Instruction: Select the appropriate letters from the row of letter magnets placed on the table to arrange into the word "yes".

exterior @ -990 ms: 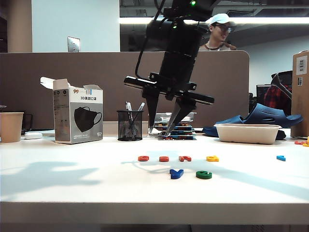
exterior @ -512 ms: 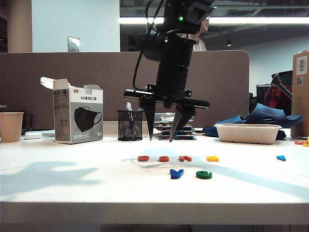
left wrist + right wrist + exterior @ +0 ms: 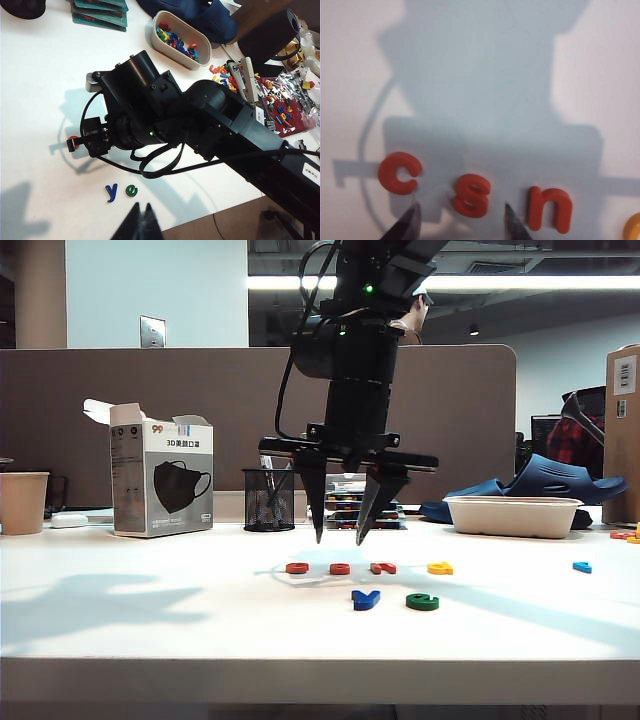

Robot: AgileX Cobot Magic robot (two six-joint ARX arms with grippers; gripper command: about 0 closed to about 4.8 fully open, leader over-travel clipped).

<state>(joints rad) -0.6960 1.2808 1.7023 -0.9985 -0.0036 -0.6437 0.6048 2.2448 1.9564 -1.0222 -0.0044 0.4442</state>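
Note:
On the white table (image 3: 150,620) the row of letter magnets runs red c (image 3: 297,567), red s (image 3: 340,568), red n (image 3: 383,567), yellow letter (image 3: 440,567) and, far right, light blue letter (image 3: 582,566). In front lie the dark blue y (image 3: 365,599) and green e (image 3: 422,601), side by side. My right gripper (image 3: 340,538) hangs open, tips pointing down just above the s. In the right wrist view its fingertips (image 3: 412,212) straddle the s (image 3: 471,195), between c (image 3: 398,172) and n (image 3: 549,208). My left gripper (image 3: 142,209) is shut, empty, high above the table.
Along the back stand a paper cup (image 3: 22,502), a mask box (image 3: 160,485), a mesh pen cup (image 3: 269,500), stacked plastic cases, a white tray (image 3: 513,515) and blue slippers (image 3: 560,480). The tray (image 3: 165,20) holds several spare letters; more lie by a cardboard box (image 3: 622,430).
My right gripper has come down toward the row, straightened, and its open tips now hang just above the red s. The letters have not moved.

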